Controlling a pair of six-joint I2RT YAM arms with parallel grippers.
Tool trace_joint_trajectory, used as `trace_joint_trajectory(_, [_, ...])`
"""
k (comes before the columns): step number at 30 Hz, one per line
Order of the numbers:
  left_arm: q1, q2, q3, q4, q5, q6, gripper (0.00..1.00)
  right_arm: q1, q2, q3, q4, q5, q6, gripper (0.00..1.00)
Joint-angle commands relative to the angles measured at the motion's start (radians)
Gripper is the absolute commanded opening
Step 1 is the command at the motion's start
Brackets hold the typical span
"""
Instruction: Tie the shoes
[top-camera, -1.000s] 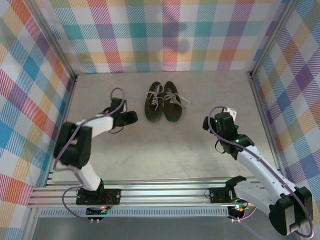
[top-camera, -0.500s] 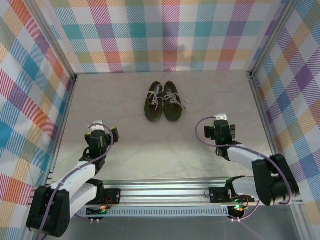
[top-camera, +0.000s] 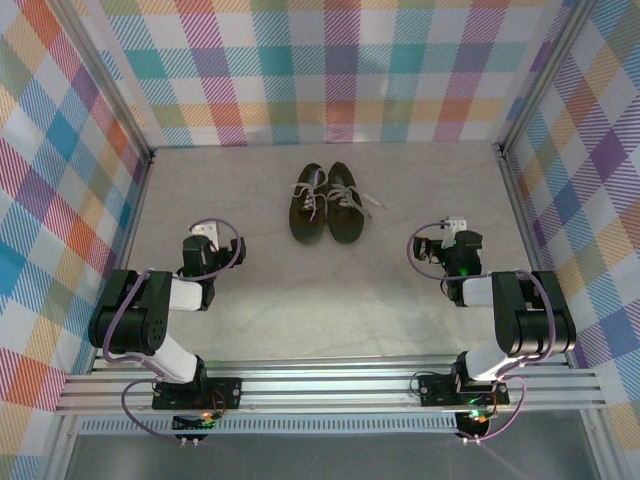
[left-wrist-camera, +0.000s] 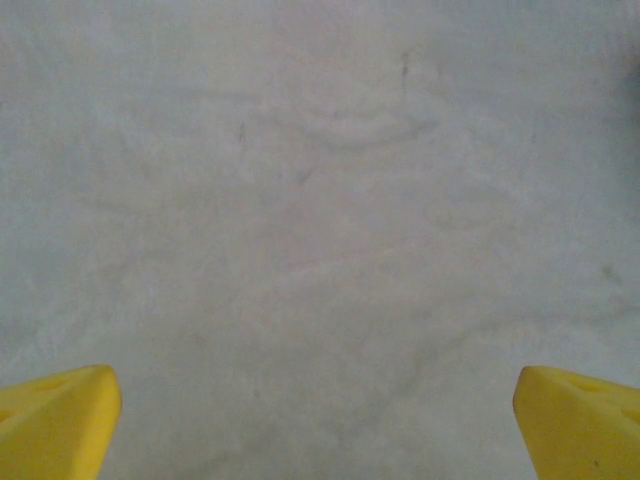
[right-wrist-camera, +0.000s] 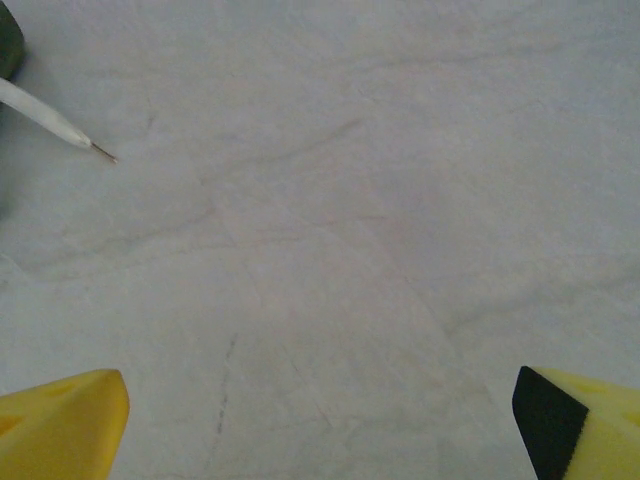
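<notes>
Shoes (top-camera: 327, 203) side by side on table (top-camera: 300, 295), left gripper (left-wrist-camera: 320, 425) and right gripper (right-wrist-camera: 320, 425) flanking, jaws spread wide, lace tip (right-wrist-camera: 50, 122) near right.

We list: pale veined table (right-wrist-camera: 350, 220); cream lace (right-wrist-camera: 45, 120) end, upper left, lying on it; dark shoe (right-wrist-camera: 8, 40) edge, top-left corner; right pincer (right-wrist-camera: 320, 430), yellow fingertips (right-wrist-camera: 60, 420) at both lower corners, spread wide.

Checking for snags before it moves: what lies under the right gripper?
Bare marbled table, a white lace tip at the wrist view's upper left. The spots beneath its yellow fingers are clear.
</notes>
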Motion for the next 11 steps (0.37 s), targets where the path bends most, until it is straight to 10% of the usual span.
trace_joint_trajectory(1, [-0.013, -0.006, 0.024, 0.016, 0.001, 0.021, 1.00, -0.010, -0.006, 0.024, 0.052, -0.059, 0.019, 0.99])
trace_joint_trajectory(11, [-0.015, -0.003, 0.023, 0.024, -0.003, 0.022, 1.00, -0.009, -0.005, 0.027, 0.049, -0.060, 0.019, 0.99])
